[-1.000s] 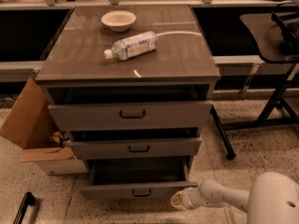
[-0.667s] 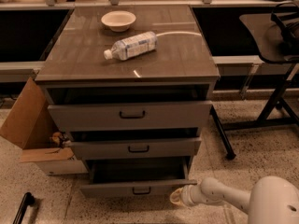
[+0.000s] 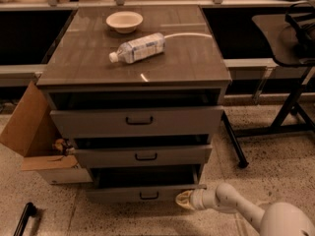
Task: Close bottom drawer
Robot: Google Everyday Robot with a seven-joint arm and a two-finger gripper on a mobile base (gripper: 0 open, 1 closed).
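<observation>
- Grey-brown metal, the bottom drawer (image 3: 115, 194) sits lowest in the cabinet (image 3: 219, 90), just above the floor. It is pulled out, and a dark gap shows above its low front panel.
- Its small black bar handle (image 3: 148, 196) sits mid-panel with nothing touching it.
- The hand (image 3: 185, 199) is at the right end of that front panel, at or very near its face. It is low and level with the panel, which looks like a placement for pushing the drawer in rather than gripping the handle.
- The hand is closed, but I cannot tell whether it actually touches the panel.
- The white arm (image 3: 231, 205) reaches in from the lower right, and its base is cut off by the frame edge.
- The middle drawer (image 3: 113, 157) and the top drawer (image 3: 98, 123) also stand out from the carcass, with shadow above each front.
- The inside of all three drawers is too dark to make out.
- On the worktop (image 3: 192, 58) lie a plastic bottle (image 3: 138, 48) on its side and a pale bowl (image 3: 124, 21), well clear of the job.
- A cardboard box (image 3: 27, 127) leans at the cabinet's left, its contents hard to make out.
- A black frame (image 3: 290, 102) stands to the right, partly cropped.
</observation>
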